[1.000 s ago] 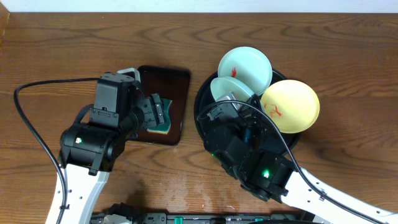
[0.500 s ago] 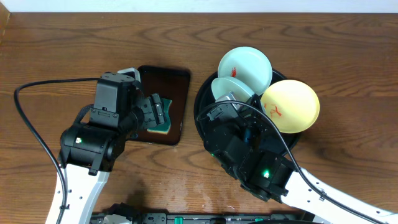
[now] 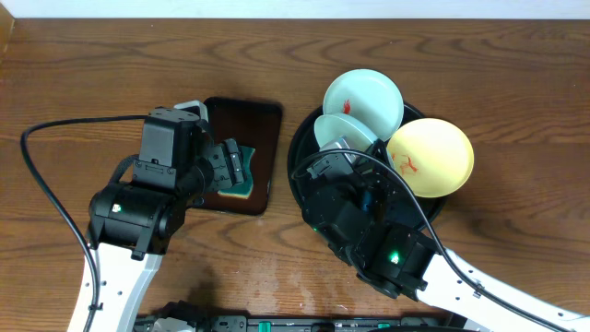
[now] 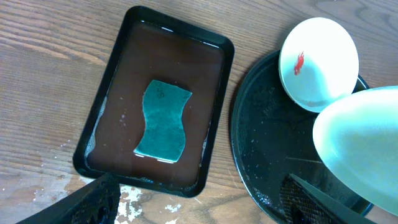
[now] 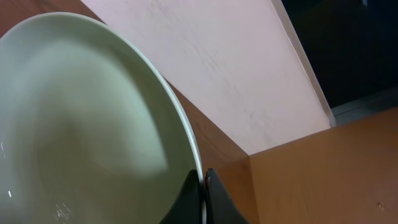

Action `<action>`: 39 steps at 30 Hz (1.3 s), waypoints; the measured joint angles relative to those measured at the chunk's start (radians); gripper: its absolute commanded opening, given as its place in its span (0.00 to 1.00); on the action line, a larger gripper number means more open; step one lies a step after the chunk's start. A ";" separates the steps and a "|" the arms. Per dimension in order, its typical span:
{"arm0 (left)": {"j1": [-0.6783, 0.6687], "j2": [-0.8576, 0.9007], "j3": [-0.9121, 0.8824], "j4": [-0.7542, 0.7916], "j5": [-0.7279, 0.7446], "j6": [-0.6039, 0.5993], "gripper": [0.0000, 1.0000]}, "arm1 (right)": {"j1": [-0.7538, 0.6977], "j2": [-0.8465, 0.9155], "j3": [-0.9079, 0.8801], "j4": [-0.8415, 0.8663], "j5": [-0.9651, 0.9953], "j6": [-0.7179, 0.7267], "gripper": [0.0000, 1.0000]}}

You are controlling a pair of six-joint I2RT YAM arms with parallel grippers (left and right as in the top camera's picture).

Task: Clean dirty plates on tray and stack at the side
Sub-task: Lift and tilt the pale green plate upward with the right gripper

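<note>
The right claw [image 5: 202, 186] is clenched on the rim of one pale mint plate [image 5: 81, 124], with only a thin edge of it pinched between the fingertips. From overhead the plate hangs tilted over the black tray [image 3: 300, 161], toward the tray's 11 o'clock. A second mint plate [image 3: 364, 97] with a red smear sits at the tray's 12 o'clock and a yellow plate [image 3: 433, 157], also smeared, at 3 o'clock. Both overhang the raised rim onto the counter [image 3: 516, 74]. The left claw [image 4: 205, 202] is released and empty, its fingers spread wide above the green sponge [image 4: 163, 121], which lies flat in the wet-looking brown tray [image 4: 186, 62] at the black tray's 9 o'clock. The main risk is the thin edge grip. Once the sponge presses on the plate's face, that push could lever the plate about the pinch point, so it twists or slips out and drops onto the other two. Any swing of the right arm toward 12 or 3 o'clock could also clip those overhanging plates and tip them off the rim. A dripping sponge would make the glazed rim slicker too.
</note>
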 measured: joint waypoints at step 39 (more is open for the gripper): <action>0.000 0.000 0.000 0.000 0.000 0.000 0.83 | -0.043 0.010 0.002 -0.009 -0.026 0.033 0.01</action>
